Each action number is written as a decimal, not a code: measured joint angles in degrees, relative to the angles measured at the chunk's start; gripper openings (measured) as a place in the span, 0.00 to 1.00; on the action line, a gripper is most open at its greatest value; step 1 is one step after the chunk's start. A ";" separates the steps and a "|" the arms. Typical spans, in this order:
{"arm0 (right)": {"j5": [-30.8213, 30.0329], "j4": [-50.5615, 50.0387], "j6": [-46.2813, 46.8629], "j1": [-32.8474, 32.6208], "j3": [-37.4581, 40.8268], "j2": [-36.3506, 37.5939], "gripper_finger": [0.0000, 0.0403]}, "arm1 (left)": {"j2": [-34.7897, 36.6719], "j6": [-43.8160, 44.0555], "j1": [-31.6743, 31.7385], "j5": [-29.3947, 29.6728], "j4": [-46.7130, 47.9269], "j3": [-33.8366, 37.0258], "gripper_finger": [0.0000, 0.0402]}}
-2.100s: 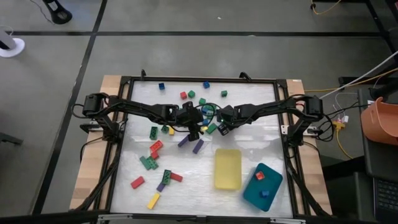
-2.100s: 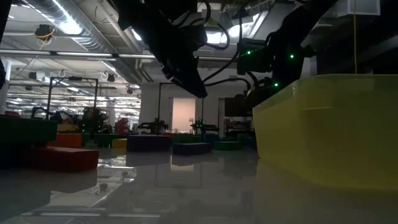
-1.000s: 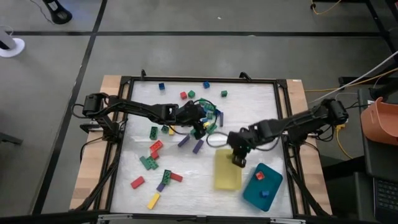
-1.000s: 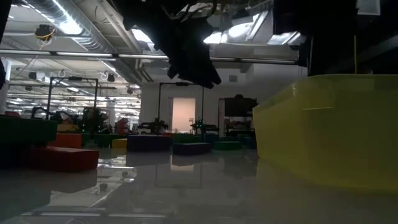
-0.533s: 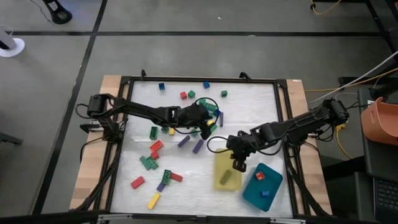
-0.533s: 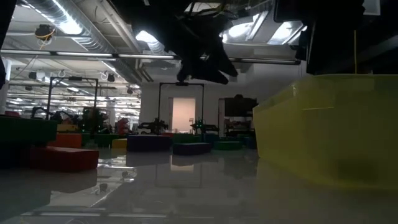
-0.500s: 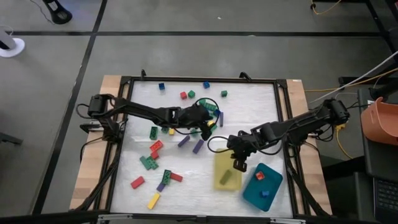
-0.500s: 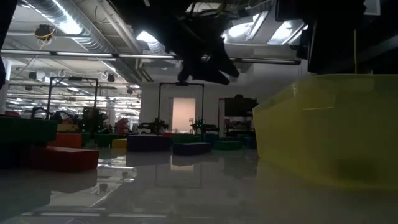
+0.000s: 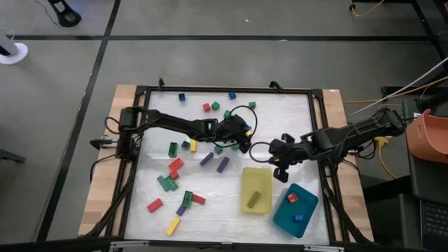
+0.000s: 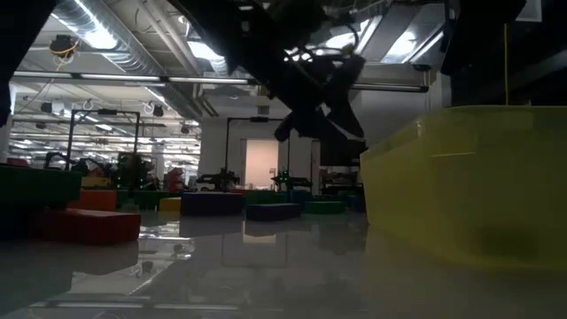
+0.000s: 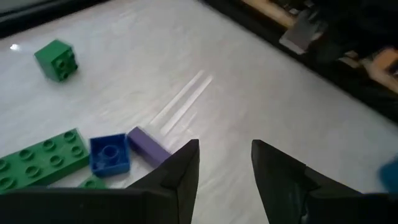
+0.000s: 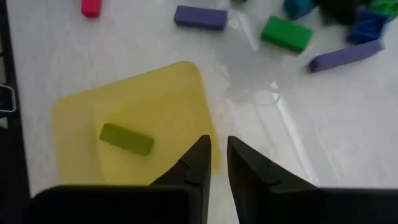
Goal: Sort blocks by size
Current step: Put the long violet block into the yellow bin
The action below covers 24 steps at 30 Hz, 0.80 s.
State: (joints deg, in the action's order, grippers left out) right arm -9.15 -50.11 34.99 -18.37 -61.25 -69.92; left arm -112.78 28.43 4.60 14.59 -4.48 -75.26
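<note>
Across the table's left and middle lie most of the blocks [image 9: 172,183], scattered loose. Above the middle cluster hangs the left gripper [image 9: 245,142], fingers apart and holding nothing. Right of it, one green block [image 9: 255,199] rests in the yellow tray [image 9: 256,178]. Just beyond the tray's far corner hovers the right gripper [image 9: 281,174], fingers nearly together, empty. The teal tray [image 9: 295,208] holds small blocks.

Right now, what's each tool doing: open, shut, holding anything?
Left tool: open, empty, over the mat near the blue block.
Right tool: shut, empty, beside the yellow tray.
</note>
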 joint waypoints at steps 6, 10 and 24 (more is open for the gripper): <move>-2.79 -2.43 -2.52 0.00 0.00 2.37 0.13 | -4.96 0.12 0.83 0.00 1.11 -3.53 0.30; -4.24 -3.99 -3.83 0.00 0.00 2.67 0.13 | -6.94 0.14 1.26 -0.01 0.19 -4.24 0.30; -4.63 -5.51 -8.73 0.00 0.00 2.77 0.13 | -8.08 -0.11 2.75 -1.51 0.88 -4.24 0.30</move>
State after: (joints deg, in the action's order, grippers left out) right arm -13.78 -55.61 26.26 -18.37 -61.25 -67.16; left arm -120.86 28.32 7.35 13.08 -3.60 -79.50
